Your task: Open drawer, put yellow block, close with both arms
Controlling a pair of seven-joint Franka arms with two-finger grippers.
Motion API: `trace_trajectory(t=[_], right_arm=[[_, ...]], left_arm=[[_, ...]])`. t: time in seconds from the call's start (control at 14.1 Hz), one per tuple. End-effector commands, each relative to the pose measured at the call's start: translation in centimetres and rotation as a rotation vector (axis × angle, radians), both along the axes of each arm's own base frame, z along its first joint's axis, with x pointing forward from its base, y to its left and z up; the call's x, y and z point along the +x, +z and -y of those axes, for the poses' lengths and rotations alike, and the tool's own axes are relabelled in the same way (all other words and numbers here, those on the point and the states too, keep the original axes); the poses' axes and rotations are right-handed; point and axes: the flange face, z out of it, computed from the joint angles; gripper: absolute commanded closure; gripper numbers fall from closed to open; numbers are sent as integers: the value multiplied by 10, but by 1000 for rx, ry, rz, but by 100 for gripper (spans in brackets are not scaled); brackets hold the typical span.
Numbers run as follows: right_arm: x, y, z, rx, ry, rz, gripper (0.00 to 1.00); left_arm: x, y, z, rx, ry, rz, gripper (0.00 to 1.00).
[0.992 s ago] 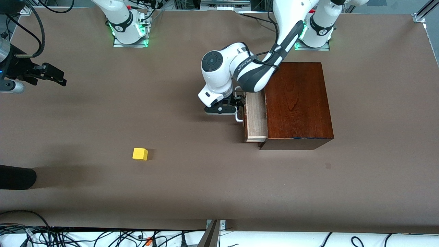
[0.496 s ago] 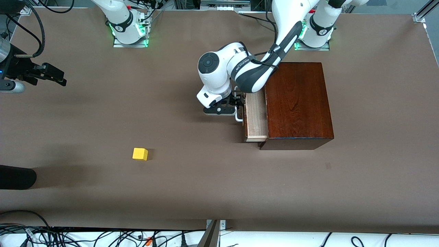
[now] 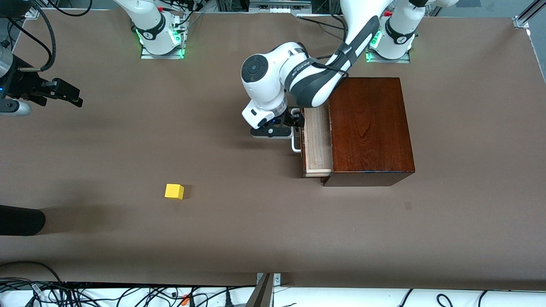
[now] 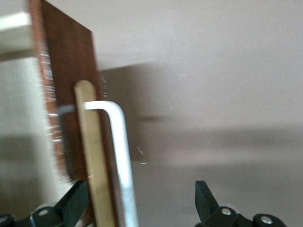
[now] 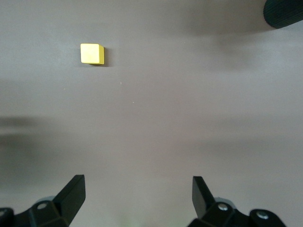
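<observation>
The dark mahogany box [image 3: 370, 128] stands toward the left arm's end of the table. Its drawer [image 3: 318, 143] is slid partly out, showing pale wood. My left gripper [image 3: 297, 120] is at the white handle [image 3: 295, 144]. In the left wrist view, the left gripper [image 4: 140, 194] is open, its fingers either side of the handle [image 4: 120, 151], not closed on it, by the drawer's reddish-brown front [image 4: 71, 80]. The yellow block [image 3: 174, 191] lies on the table nearer the front camera. My right gripper [image 3: 68, 94] waits open, high at the right arm's end; its wrist view [image 5: 138, 194] shows the block [image 5: 92, 53] below.
A black rounded object [image 3: 21, 219] lies at the table's edge toward the right arm's end, and shows in the right wrist view [image 5: 284, 12]. Cables run along the table's front edge [image 3: 128, 294]. Brown tabletop [image 3: 239, 221] lies between block and box.
The left gripper has risen a little. The drawer has slid slightly farther out. The right arm and block have not moved.
</observation>
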Motion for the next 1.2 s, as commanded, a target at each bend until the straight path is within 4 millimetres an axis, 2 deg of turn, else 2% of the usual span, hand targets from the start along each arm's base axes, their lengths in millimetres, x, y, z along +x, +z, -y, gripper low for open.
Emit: trace_trajectory(t=[0.0, 0.14, 0.21, 0.28, 0.43, 0.57, 0.78, 0.85, 0.92, 1.13], right_arm=[[0, 2, 3, -4, 13, 5, 0], [2, 5, 2, -4, 14, 20, 0], [5, 5, -3, 0, 22, 37, 0], [8, 1, -18, 0, 47, 38, 0], [19, -9, -53, -1, 92, 72, 0], [31, -25, -87, 3, 147, 98, 0], [45, -49, -110, 12, 127, 108, 0], [49, -61, -118, 12, 131, 97, 0], [55, -73, -131, 10, 143, 84, 0], [80, -101, -145, 3, 88, 59, 0]], left_arm=[[12, 74, -35, 5, -54, 17, 0], [28, 108, -79, 7, -35, -30, 0], [42, 128, -108, -24, -11, -52, 0], [54, 146, -135, -62, 0, -67, 0], [74, 171, -191, -89, 57, -86, 0], [89, 186, -242, -89, 133, -97, 0], [98, 214, -305, -169, 92, -107, 0], [96, 217, -322, -168, 22, -116, 0], [94, 220, -347, -162, -5, -116, 0], [77, 232, -408, -208, -12, -106, 0]])
